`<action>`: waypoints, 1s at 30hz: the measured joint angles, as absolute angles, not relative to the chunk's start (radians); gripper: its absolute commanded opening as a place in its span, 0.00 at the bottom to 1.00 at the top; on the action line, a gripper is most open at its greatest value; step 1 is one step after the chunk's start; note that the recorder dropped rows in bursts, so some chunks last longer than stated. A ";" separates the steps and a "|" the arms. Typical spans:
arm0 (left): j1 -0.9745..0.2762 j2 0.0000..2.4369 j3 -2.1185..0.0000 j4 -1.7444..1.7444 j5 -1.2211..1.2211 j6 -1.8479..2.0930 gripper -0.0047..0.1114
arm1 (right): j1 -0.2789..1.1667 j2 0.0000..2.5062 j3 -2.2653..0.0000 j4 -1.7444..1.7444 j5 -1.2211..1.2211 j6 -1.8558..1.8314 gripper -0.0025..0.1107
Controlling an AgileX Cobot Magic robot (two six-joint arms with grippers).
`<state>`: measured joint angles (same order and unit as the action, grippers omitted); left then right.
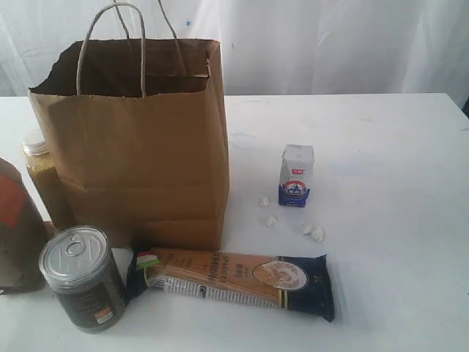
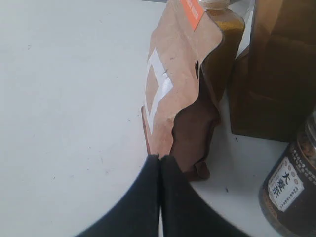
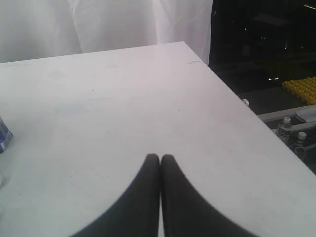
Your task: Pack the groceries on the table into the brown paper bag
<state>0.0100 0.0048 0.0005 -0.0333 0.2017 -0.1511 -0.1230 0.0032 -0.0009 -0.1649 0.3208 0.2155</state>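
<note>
Tall, creased kraft-brown paper bag (image 1: 139, 147) with twisted loop handles, upright and open-mouthed on smooth, faintly smudged white tabletop (image 1: 396, 183). Crowded round it: at 9 o'clock, clear yellow-powder jar (image 1: 44, 176) just beside; at 8, stiff brown kraft pouch (image 1: 15, 227); at 7, dark cylindrical tin can with silver pull-ring lid (image 1: 80, 279); at 6, long glossy navy-orange spaghetti pack (image 1: 242, 282) lying flat; at 4, small boxy white-blue carton (image 1: 296, 176), small white lumps (image 1: 311, 232) near it. Left pincer (image 2: 159, 158) closed tight, empty, close before the pouch. Right pincer (image 3: 160, 157) likewise closed on nothing, above the tabletop.

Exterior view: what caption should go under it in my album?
Open brown paper bag on a white table, with a tin can, spaghetti pack, small carton and white lumps beside it.
</note>
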 measured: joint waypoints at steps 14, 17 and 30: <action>0.010 0.005 0.000 -0.033 0.202 -0.151 0.04 | -0.123 0.003 -0.001 -0.165 0.321 0.215 0.02; 0.010 0.005 0.000 -0.033 0.202 -0.151 0.04 | -0.123 0.003 -0.001 -0.165 0.321 0.215 0.02; 0.010 0.005 0.000 -0.033 0.202 -0.151 0.04 | -0.123 0.003 -0.001 -0.172 0.315 0.204 0.02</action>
